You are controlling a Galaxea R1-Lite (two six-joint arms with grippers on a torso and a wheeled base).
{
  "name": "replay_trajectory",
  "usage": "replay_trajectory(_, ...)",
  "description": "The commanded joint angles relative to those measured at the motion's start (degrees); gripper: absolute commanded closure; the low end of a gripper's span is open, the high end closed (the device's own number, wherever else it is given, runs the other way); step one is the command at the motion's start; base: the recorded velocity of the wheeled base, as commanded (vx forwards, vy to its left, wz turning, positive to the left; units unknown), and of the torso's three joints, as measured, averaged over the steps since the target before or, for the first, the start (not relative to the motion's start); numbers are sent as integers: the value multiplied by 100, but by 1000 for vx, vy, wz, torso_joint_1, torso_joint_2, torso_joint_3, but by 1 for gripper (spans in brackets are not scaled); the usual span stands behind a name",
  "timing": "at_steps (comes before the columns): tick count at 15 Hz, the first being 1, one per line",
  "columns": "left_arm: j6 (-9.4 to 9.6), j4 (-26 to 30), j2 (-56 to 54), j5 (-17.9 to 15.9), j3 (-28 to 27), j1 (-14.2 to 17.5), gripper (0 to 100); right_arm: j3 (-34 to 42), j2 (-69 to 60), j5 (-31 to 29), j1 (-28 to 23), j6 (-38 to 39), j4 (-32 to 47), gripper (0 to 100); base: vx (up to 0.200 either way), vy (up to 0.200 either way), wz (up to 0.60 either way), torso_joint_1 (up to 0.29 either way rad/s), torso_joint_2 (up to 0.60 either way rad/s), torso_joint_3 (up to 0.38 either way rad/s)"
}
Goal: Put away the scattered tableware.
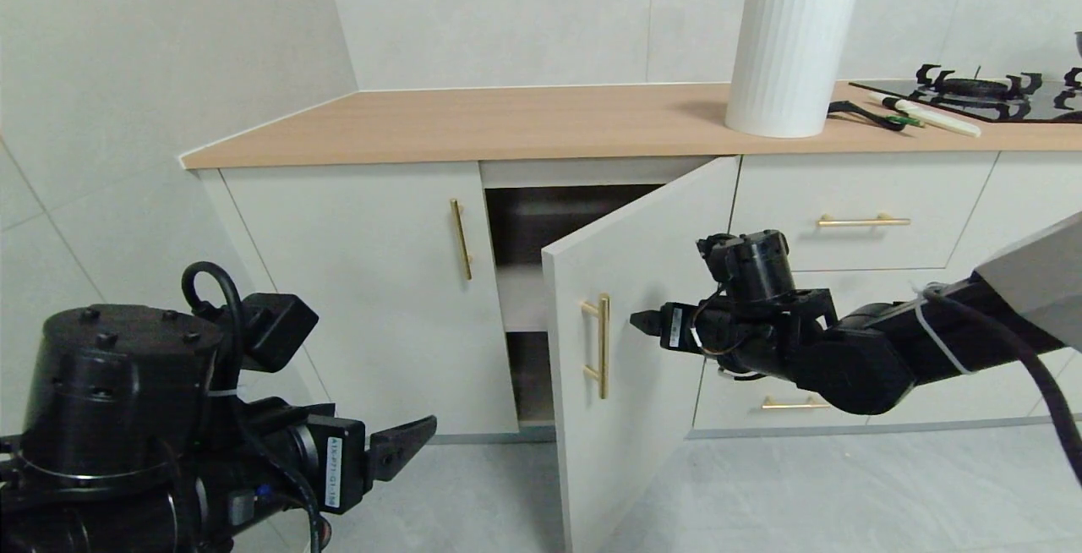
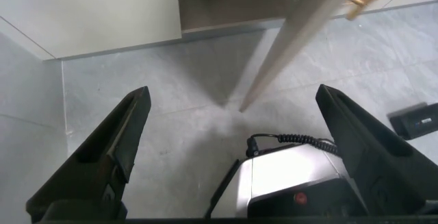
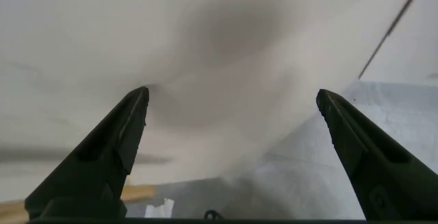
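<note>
Tableware: loose utensils lying flat on the wooden surface. I count at least 2, a black-handled one and a white one with a green bit; can't tell if there are more. They sit just at 3 o'clock of 1 white ribbed canister, with 1 black hob at their 2 o'clock.

Below the surface there are 2 cabinet doors: the left door is closed and the right door is swung open. 3 drawers are further right. 4 gold handles in view, one per door and one each on the top and bottom drawers.

Right hand: at 3 o'clock of the open door's handle, close to it with a gap showing. Fingers are spread wide and hold nothing.

Left hand: low over the floor, at 8 o'clock of the open door. Also wide open and empty.
</note>
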Motion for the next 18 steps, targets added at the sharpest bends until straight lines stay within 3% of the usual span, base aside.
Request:
replay_trajectory(1,3,-1,13,8,10,1,0,-60,270,-23,-8,115,-127,0,0,0,0,0,0,0)
replay_trajectory(3,39,8,31,0,27,-8,0,-210,429,-41,-8,326,-303,0,0,0,0,0,0,0)
replay_trajectory(8,47,8,31,0,36,-8,0,-517,639,-199,-17,669,-329,0,200,0,0,1,2,3)
replay_trajectory(18,39,-1,22,0,27,-8,0,-1475,1325,-797,-289,1310,-338,0,0,0,0,0,0,0)
